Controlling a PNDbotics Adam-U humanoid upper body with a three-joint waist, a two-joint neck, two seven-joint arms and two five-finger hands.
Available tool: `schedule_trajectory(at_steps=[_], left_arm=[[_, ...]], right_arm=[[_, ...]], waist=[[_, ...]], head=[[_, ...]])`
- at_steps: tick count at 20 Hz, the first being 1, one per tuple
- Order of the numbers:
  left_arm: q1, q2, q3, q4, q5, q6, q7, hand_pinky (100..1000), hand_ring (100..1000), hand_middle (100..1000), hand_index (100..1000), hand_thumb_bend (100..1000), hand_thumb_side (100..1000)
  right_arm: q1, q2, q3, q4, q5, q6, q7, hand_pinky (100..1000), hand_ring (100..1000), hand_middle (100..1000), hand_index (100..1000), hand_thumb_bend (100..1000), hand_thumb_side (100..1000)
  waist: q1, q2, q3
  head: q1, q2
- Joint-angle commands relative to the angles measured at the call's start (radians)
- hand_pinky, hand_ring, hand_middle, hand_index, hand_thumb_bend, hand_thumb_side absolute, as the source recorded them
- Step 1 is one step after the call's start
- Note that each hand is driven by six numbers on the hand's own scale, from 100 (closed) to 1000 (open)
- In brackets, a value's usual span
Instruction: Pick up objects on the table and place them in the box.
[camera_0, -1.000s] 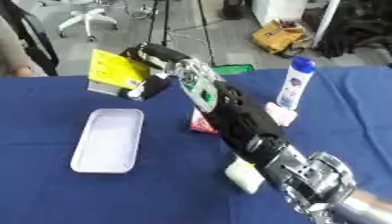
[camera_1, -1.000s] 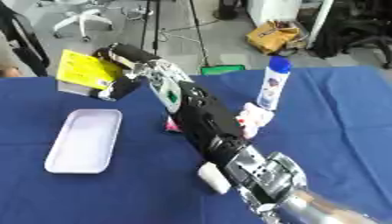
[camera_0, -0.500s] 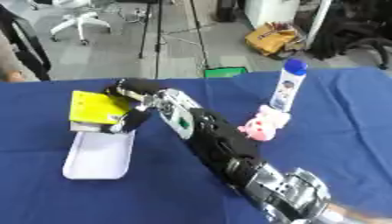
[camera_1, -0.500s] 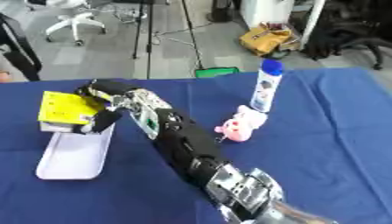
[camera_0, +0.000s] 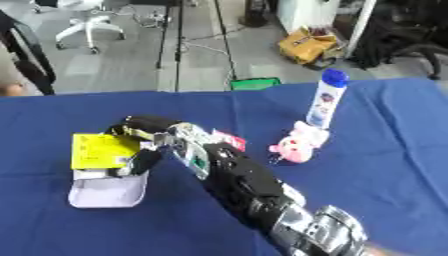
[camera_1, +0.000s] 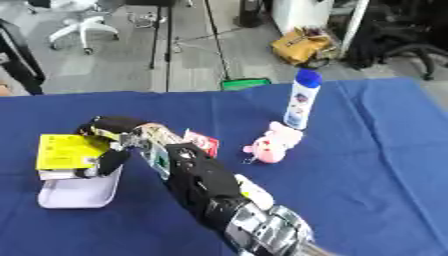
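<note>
Left eye view: the right robot hand (camera_0: 140, 150) grips a yellow pack (camera_0: 102, 150) at the far end of the pale box (camera_0: 105, 190) on the blue surface (camera_0: 385, 150) — nothing else visible in the box.

Right eye view: a pink pig (camera_1: 273, 145) sits beside an upright bottle (camera_1: 301, 100) — a red packet (camera_1: 202, 142) lies against the arm.

Packet (camera_0: 103, 150) over box (camera_0: 107, 190), bottle (camera_0: 325, 99) behind toy (camera_0: 297, 145)
</note>
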Motion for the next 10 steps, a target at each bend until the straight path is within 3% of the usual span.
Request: schedule_trajectory(at_steps=[1,5,6,7,8,9,10], left_arm=[[-0.015,0.003,-0.004,-0.017,0.000,-0.001,-0.006,727,758,835,866,580,765],[-0.020,0.000,-0.010,-0.017,0.002,-0.001,-0.011,728,758,835,866,580,765],[-0.021,-0.001,-0.011,-0.018,0.003,-0.001,-0.013,727,759,835,866,579,766],[-0.022,-0.002,-0.012,-0.018,0.004,-0.001,-0.014,727,759,835,866,579,766],[-0.022,-0.002,-0.013,-0.018,0.004,-0.001,-0.015,727,759,835,866,579,766],[-0.023,-0.003,-0.013,-0.018,0.004,-0.001,-0.016,727,759,835,866,579,766],[-0.023,-0.003,-0.013,-0.019,0.005,-0.001,-0.016,727,759,835,866,579,767]], right_arm=[[-0.027,0.001,-0.002,-0.014,0.005,0.002,-0.017,685,661,601,881,465,430],[-0.031,0.004,0.001,-0.017,0.008,0.004,-0.023,695,684,638,887,464,438],[-0.032,0.006,0.008,-0.016,0.013,0.000,-0.013,776,810,804,919,504,475],[-0.032,0.007,0.013,-0.017,0.021,-0.008,0.007,776,810,804,919,504,475],[-0.032,0.008,0.016,-0.019,0.029,-0.014,0.026,885,907,911,947,563,477],[-0.032,0.008,0.019,-0.023,0.038,-0.022,0.044,885,907,911,947,563,477],[-0.032,0.007,0.021,-0.026,0.047,-0.028,0.060,982,976,974,972,618,477]], waist=[[0.009,0.006,0.003],[0.009,0.006,0.011],[0.008,0.008,0.014],[0.007,0.009,0.016],[0.007,0.010,0.017],[0.006,0.011,0.018],[0.006,0.012,0.018]], head=[[0.000,-0.010],[0.003,-0.011],[0.006,-0.010],[0.008,-0.009],[0.008,-0.008],[0.009,-0.008],[0.009,-0.009]])
